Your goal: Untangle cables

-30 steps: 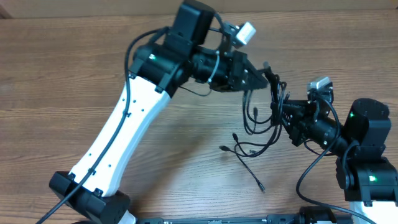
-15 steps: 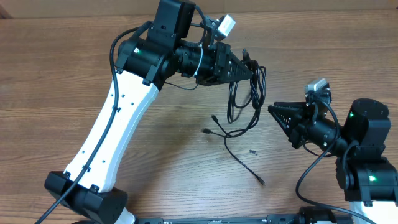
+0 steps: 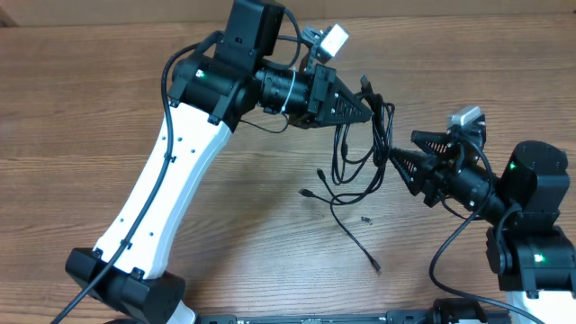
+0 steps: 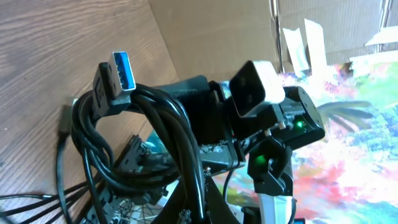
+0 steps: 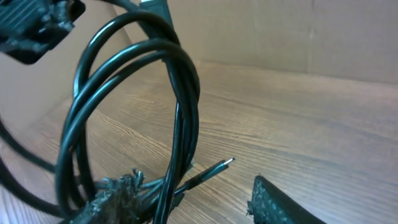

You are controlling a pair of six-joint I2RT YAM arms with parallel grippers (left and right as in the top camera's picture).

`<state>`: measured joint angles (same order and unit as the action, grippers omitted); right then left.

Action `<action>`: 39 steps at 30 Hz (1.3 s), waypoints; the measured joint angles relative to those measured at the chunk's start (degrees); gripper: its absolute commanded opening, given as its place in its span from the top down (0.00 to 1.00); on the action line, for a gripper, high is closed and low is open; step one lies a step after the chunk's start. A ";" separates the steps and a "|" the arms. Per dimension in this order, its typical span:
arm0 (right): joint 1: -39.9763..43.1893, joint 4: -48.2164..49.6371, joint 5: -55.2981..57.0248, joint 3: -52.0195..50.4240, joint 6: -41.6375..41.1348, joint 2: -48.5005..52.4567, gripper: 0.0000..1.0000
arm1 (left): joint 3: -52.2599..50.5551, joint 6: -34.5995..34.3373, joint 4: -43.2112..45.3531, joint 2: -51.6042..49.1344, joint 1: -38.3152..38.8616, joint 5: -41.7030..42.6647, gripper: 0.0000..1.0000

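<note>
Two arms meet over the right half of the table (image 3: 90,108). The left arm (image 3: 180,171) rises from its base at the near left corner, its white link slanting away. It bends at the elbow so that the black wrist runs level toward the right, raised off the wood. The right arm (image 3: 531,207) sits folded low by its base, its wrist pointing left toward the other arm's tip.

The cables (image 3: 360,171) are thin, glossy black cords bunched into several loops. They hang from the tip of the left arm and hang down in the air between the two arms, with loose ends and small plugs dangling above the wood. In the left wrist view, a plug with a blue tongue (image 4: 121,68) sticks up out of the bundle.

The left fingers (image 3: 353,106) are pinched to a point with the bunch of cords caught in them. The right fingers (image 3: 409,166) are spread wide. In the right wrist view the loops hang just by one finger (image 5: 109,196), well apart from the other (image 5: 283,208). Whether a cord touches that near finger I cannot tell.
</note>
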<state>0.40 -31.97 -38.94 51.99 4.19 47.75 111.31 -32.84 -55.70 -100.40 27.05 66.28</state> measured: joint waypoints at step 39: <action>-0.02 4.66 -2.23 0.00 0.07 2.45 0.85 | 0.00 -0.02 1.03 0.00 9.92 1.44 0.96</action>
<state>0.38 -27.31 -41.17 51.99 4.25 50.19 111.31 -32.86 -54.68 -100.40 36.97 67.72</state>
